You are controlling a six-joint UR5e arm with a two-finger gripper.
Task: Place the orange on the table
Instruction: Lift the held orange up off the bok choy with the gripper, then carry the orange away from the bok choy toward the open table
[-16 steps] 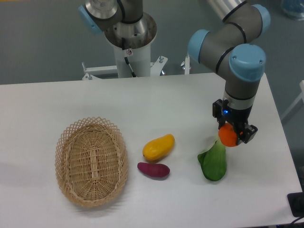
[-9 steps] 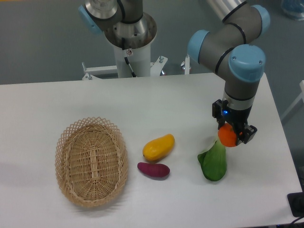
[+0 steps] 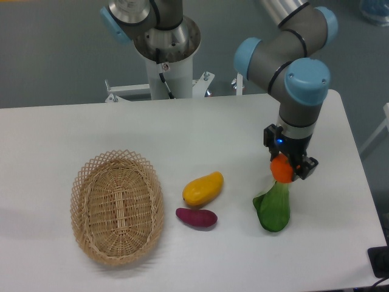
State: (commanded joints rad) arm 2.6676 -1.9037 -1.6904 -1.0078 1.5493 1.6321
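The orange (image 3: 281, 169) is a small bright-orange ball held between the fingers of my gripper (image 3: 283, 170), which is shut on it. It hangs well above the white table (image 3: 200, 134), right of centre, over the upper tip of a green leafy vegetable (image 3: 273, 207). The gripper body covers the top of the orange.
A yellow-orange mango (image 3: 203, 188) and a purple sweet potato (image 3: 196, 217) lie left of the gripper. An oval wicker basket (image 3: 117, 205) stands at the left. The robot base (image 3: 165, 48) is at the back. The table's right edge is close to the arm.
The gripper has moved a little to the left with the orange still in it. Nothing else has moved.
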